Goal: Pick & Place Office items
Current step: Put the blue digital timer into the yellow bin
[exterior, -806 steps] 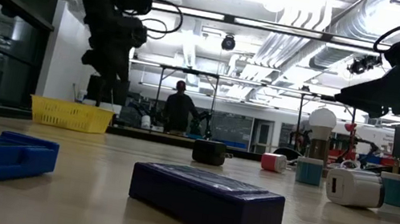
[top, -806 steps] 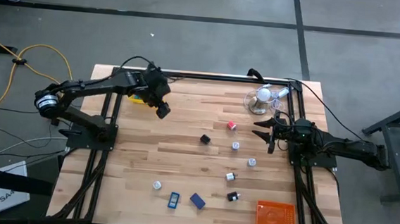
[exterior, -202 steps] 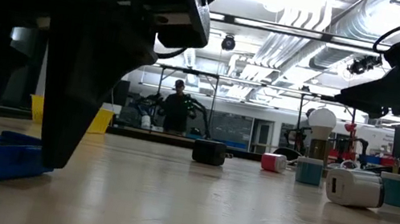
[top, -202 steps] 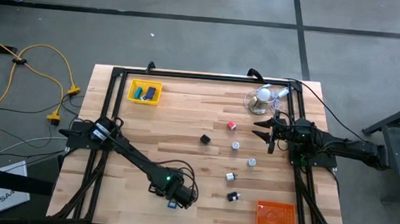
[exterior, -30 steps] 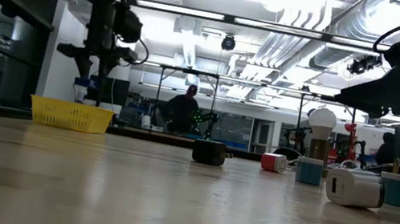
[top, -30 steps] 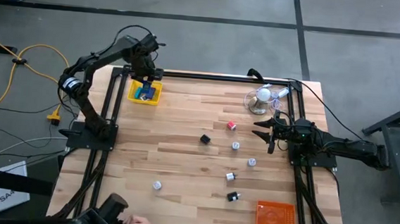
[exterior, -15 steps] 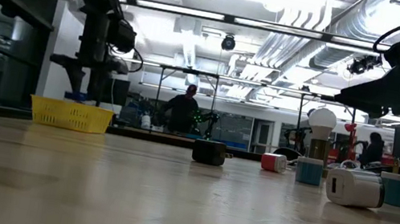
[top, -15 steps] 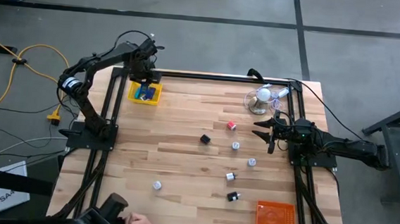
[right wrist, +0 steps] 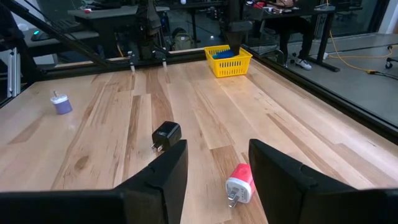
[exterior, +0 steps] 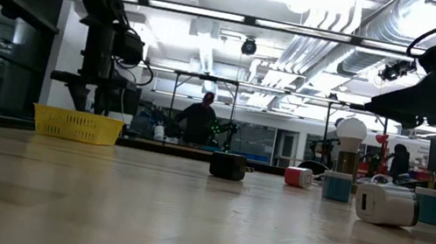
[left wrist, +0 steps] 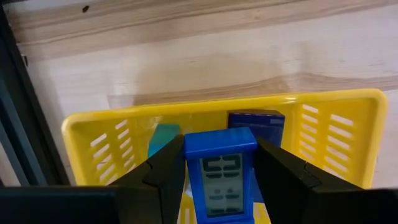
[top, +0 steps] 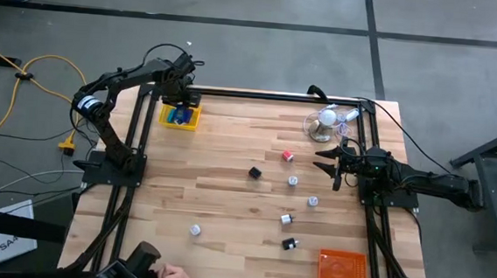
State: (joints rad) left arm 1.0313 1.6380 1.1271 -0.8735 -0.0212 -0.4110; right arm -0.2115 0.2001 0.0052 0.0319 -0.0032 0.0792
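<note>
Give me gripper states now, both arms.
Left gripper: jaws shut on blue calculator-like block, over yellow tray.
Right gripper: open, empty, above the table.

Two dark jointed arms, black cables looped along them, angular matte-black fingers (left wrist: 163, 177)
</note>
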